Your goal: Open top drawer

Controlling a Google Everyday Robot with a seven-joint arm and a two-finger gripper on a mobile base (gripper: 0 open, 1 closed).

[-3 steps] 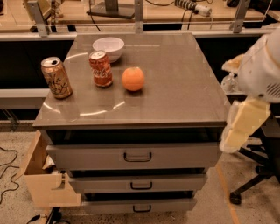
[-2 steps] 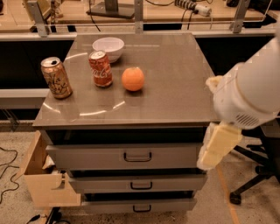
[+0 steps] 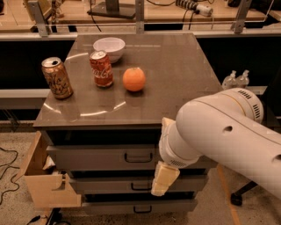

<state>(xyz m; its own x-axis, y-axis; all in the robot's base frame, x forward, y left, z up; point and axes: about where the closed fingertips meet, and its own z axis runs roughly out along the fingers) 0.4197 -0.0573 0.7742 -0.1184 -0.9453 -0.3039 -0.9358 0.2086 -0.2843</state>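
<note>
The camera view looks down on a grey, glossy counter (image 3: 175, 74) with overhead light glinting off it. An orange (image 3: 134, 79) sits near its middle. Just left of the orange stands a red cola can (image 3: 101, 69), and farther left a tan can (image 3: 57, 78), both upright. A white bowl (image 3: 109, 47) sits behind and left of the orange, close behind the red can.

Below the orange, under the counter's front edge and a dark gap, is the top drawer (image 3: 88, 157). It appears pushed in, with its dark loop handle (image 3: 138, 157) at centre. Two shallower drawers (image 3: 109, 185) lie beneath it.

The white arm (image 3: 224, 132) comes in from the lower right of the orange. Its cream claw (image 3: 164, 179) hangs in front of the drawer fronts, just right of and below the top drawer's handle and apart from it. The claw is released.

Low to the orange's left, an open cardboard box (image 3: 44, 184) leans against the cabinet on a speckled floor (image 3: 13, 206). To its right, past the counter's edge, are two clear bottles (image 3: 236, 79). Behind it runs a wooden bench (image 3: 74, 13) with metal posts and cables.
</note>
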